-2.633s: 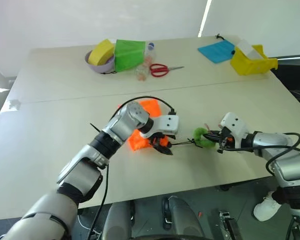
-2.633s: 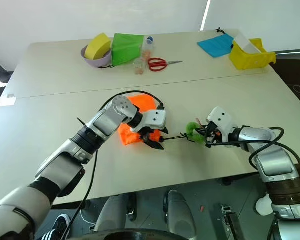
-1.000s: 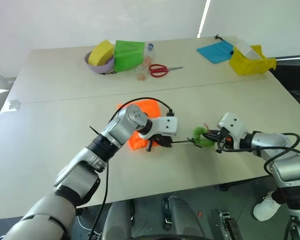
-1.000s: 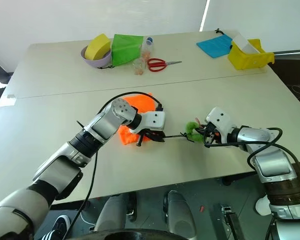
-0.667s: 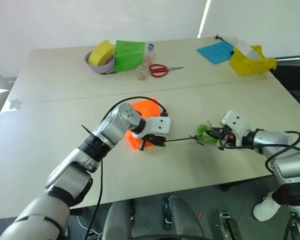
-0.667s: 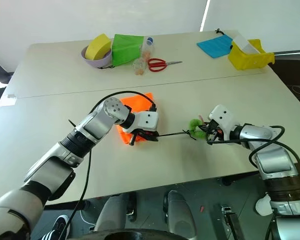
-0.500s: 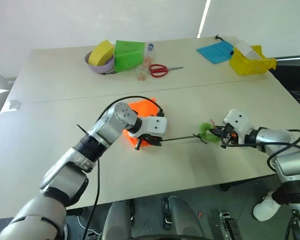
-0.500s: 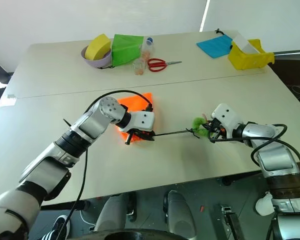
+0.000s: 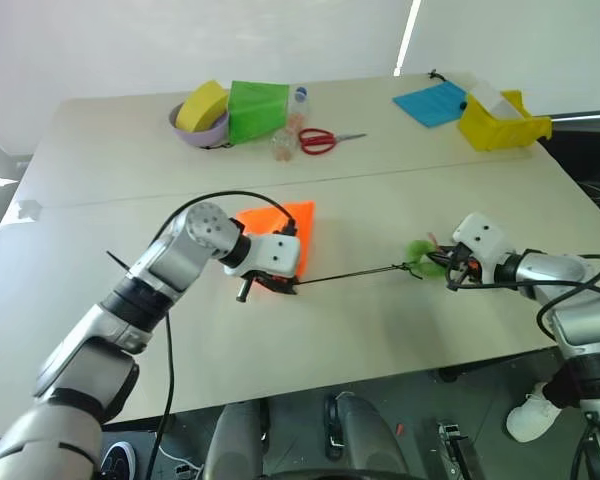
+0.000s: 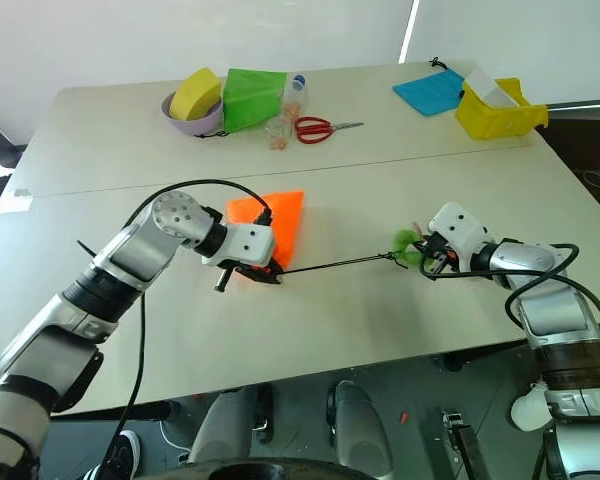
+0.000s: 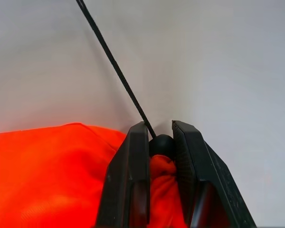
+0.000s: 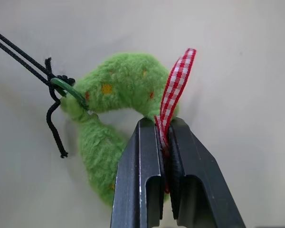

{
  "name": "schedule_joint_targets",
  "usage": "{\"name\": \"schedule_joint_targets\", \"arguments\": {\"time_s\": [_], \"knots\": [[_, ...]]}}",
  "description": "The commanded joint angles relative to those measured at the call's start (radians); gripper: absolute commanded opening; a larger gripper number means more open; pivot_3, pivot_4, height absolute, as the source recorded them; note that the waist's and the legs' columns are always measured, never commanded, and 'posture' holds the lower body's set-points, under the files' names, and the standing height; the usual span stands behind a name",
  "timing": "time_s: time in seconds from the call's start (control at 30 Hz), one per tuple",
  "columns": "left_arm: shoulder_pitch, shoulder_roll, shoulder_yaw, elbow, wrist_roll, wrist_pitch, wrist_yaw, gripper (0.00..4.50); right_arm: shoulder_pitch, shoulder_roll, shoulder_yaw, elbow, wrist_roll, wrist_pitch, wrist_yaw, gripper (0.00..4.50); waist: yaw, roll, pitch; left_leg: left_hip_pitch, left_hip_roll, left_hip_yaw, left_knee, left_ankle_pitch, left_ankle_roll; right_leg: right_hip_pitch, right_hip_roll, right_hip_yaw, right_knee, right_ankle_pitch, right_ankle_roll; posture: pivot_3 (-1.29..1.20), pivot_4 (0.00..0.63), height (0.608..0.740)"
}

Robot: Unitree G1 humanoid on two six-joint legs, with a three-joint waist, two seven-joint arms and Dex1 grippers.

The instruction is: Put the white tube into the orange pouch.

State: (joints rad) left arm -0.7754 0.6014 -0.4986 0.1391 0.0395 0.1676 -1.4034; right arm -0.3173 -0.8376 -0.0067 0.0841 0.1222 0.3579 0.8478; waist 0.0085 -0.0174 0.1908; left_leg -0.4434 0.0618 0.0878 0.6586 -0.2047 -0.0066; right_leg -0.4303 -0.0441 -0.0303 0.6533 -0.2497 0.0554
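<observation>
Drawing the cord [image 9: 355, 273] tight between our two grippers, we judge ourselves at the closing step: the orange pouch [image 9: 280, 228] lies flat on the near half of the table [image 9: 100, 300], its neck bunched, and the white tube cannot be made out anywhere, so we take it to be inside, though we cannot confirm that. Our left gripper [image 11: 160, 142] is clamped on the gathered neck of the pouch, right at the black cord stopper, with the arm bent across and the gripper tipped downward toward the right. Our right gripper [image 12: 164, 137] is pinched shut on the red checked ribbon of the green fuzzy tuft [image 12: 118, 90], arm reaching out low over the table. Next we should probably open both grippers and let go, as the neck is already closed. Farther back sit the green pouch [image 9: 257, 108], scissors [image 9: 325, 138], blue pouch [image 9: 433, 102] and yellow bin [image 9: 500, 125].
</observation>
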Motion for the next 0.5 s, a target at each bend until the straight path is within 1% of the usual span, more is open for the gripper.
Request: {"name": "schedule_joint_targets", "arguments": {"time_s": [0.03, 0.17, 0.3, 0.37, 0.43, 0.47, 0.5], "knots": [[0.021, 0.063, 0.052, -0.029, -0.027, 0.015, -0.031, 0.23, -0.012, -0.038, -0.038, 0.021, -0.030, -0.004, -0.025, 0.00, 0.001, 0.000, 0.000, 0.000, 0.000, 0.000, 0.000, 0.000, 0.000, 0.000, 0.000, 0.000, 0.000, 0.000, 0.000, 0.00, 0.150, 0.740], [0.033, 0.079, 0.062, -0.030, -0.038, 0.009, -0.019, 0.23, -0.017, -0.041, -0.028, 0.032, -0.039, -0.015, -0.030, 0.00, 0.002, 0.000, 0.000, 0.000, 0.000, 0.000, 0.000, 0.000, 0.000, 0.000, 0.000, 0.000, 0.000, 0.000, 0.000, 0.00, 0.150, 0.740], [0.035, 0.041, 0.064, -0.033, -0.063, 0.039, 0.001, 0.23, -0.030, -0.028, -0.018, 0.028, -0.032, -0.013, -0.035, 0.00, 0.003, 0.000, 0.000, 0.000, 0.000, 0.000, 0.001, 0.000, 0.000, 0.000, 0.000, 0.000, 0.000, 0.000, 0.000, 0.00, 0.150, 0.740], [0.028, 0.004, 0.075, -0.032, -0.089, 0.073, 0.020, 1.25, -0.034, -0.019, -0.017, 0.018, -0.018, -0.001, -0.029, 0.00, 0.003, 0.000, 0.000, 0.000, 0.000, 0.000, 0.002, 0.000, 0.000, 0.000, 0.000, 0.000, 0.000, 0.000, 0.000, 0.00, 0.150, 0.740], [0.033, -0.018, 0.089, -0.049, -0.120, 0.109, 0.027, 2.06, -0.035, -0.007, -0.023, 0.004, 0.001, 0.016, -0.031, 0.73, 0.003, 0.000, 0.000, -0.001, 0.000, 0.000, 0.002, 0.000, 0.000, 0.001, 0.000, 0.000, 0.000, 0.000, 0.001, 0.00, 0.150, 0.740], [0.035, -0.025, 0.096, -0.058, -0.132, 0.126, 0.030, 2.65, -0.036, -0.001, -0.029, -0.004, 0.015, 0.033, -0.031, 1.13, 0.002, 0.000, 0.000, -0.001, 0.000, 0.000, 0.003, 0.000, 0.000, 0.001, 0.000, 0.000, 0.000, 0.001, 0.001, 0.00, 0.150, 0.740], [0.038, -0.032, 0.103, -0.067, -0.146, 0.134, 0.030, 3.14, -0.032, 0.001, -0.029, -0.021, 0.029, 0.044, -0.020, 1.60, 0.002, 0.000, 0.000, 0.000, 0.000, 0.000, 0.003, 0.000, 0.000, 0.001, 0.000, 0.000, 0.000, 0.001, 0.001, 0.00, 0.150, 0.740]]}}
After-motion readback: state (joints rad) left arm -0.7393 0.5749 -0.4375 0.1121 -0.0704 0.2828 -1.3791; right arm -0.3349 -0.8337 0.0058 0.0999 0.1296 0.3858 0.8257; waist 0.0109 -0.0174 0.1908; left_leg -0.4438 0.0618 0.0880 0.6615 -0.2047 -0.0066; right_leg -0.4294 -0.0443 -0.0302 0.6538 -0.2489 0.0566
